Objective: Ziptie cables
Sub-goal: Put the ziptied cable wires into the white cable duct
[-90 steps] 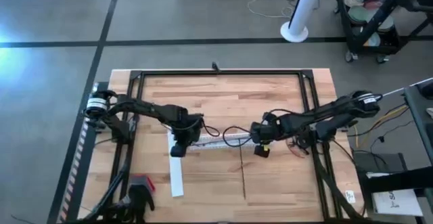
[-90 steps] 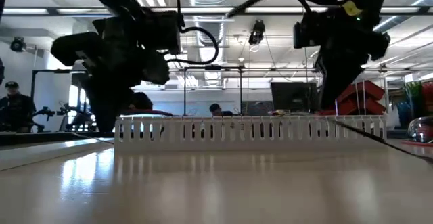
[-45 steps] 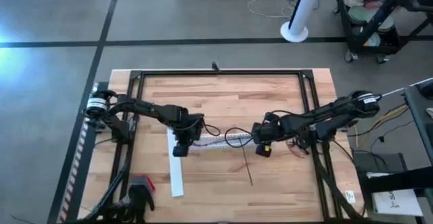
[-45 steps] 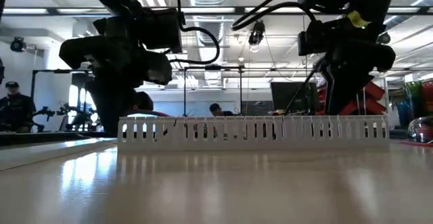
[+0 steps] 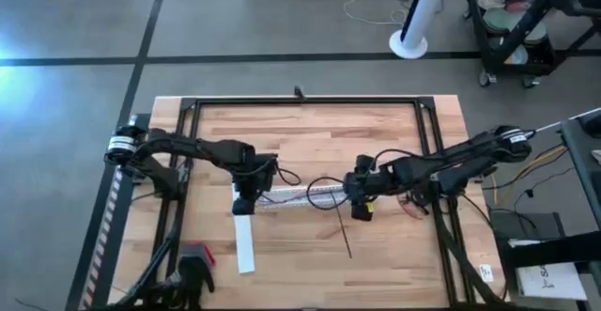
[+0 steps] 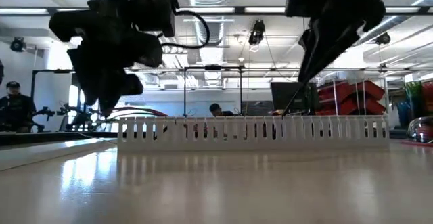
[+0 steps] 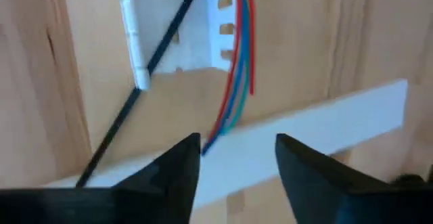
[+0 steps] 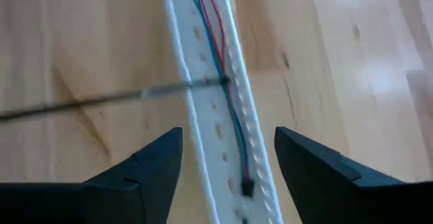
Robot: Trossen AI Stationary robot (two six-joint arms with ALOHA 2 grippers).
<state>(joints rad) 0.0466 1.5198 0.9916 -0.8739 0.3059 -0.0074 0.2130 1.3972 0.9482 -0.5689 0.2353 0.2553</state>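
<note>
High view: both arms reach inward over a wooden table (image 5: 310, 132) to a white slotted channel (image 5: 291, 195) lying crosswise at its middle. The cables (image 8: 218, 45), thin red, blue and green wires, lie inside this channel along its length; one end spills out of the channel's end below the left gripper (image 7: 230, 158), and the other ends in a small dark plug near the right gripper (image 8: 226, 163). A thin black strip, probably the zip tie (image 5: 342, 231), runs from the channel's right part out across the bare table toward the front edge; in the right wrist view it meets the channel wall at right angles. A second dark strand crosses the channel's left end in the left wrist view. A flat white strip (image 5: 244, 242) lies beside that end, running toward the front edge.

Step in hand, as judged: the wires are laid and the tie is not yet closed around them. The next move calls for gripping the tie's free end and drawing it through its head.

Pose: the left gripper hovers above the channel's left end, the right gripper above its right part, both pointing down with fingers spread and holding nothing.
</note>
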